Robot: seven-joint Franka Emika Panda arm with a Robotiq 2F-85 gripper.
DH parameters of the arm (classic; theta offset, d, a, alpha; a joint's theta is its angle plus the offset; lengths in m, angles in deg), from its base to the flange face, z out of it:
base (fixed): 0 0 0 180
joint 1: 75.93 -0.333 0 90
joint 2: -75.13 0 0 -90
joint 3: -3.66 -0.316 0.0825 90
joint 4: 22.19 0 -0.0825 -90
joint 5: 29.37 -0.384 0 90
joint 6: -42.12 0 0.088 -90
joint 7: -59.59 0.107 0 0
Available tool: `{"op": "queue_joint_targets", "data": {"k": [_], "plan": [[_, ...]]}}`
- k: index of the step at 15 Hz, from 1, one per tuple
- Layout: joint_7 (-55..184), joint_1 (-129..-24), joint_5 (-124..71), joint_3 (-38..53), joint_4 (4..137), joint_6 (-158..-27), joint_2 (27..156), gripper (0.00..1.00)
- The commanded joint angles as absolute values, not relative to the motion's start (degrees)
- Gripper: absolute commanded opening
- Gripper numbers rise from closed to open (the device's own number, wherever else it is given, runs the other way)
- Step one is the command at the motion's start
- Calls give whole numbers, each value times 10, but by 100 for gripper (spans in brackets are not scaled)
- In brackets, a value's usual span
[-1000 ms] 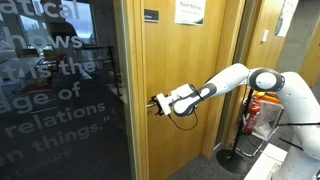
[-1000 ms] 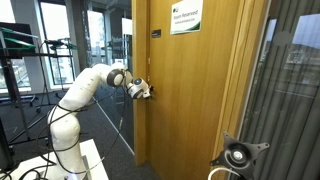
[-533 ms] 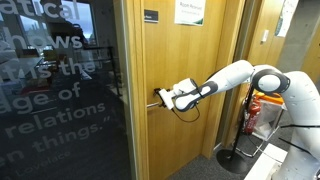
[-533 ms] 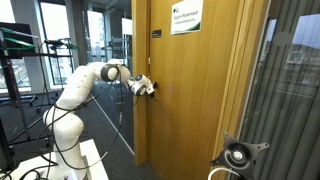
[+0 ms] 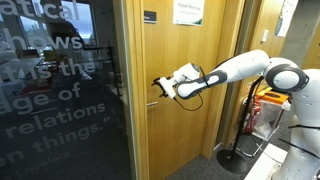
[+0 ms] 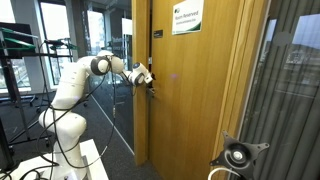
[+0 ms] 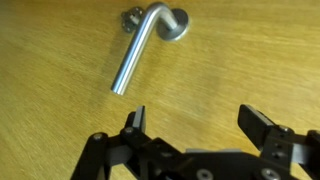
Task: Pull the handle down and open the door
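The door is tall, honey-coloured wood with a dark plaque and a white notice near the top; it shows in both exterior views. The handle is a slim silver lever on a round rosette, seen in the wrist view above my fingers and apart from them. In an exterior view it is a small bar just below my hand. My gripper is open and empty, facing the door surface. It shows in both exterior views close to the door's edge.
A dark glass panel with white lettering stands beside the door. A red object on a black stand sits under my arm. A dark metal bracket stands near the door; another dark glass panel flanks it.
My gripper has moved up along the door, from handle height to a little above the handle. The arm has stretched out and risen with it.
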State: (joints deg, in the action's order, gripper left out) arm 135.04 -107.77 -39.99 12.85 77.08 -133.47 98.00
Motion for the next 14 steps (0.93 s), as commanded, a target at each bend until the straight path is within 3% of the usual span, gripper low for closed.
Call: {"op": "queue_joint_targets", "data": {"k": [1, 10, 14], "plan": [[1348, -1060, -443, 80, 791, -1274, 950, 100], [1354, -1073, -454, 87, 782, -1264, 975, 100], [1363, -1099, -384, 158, 771, -1342, 1019, 100]]}}
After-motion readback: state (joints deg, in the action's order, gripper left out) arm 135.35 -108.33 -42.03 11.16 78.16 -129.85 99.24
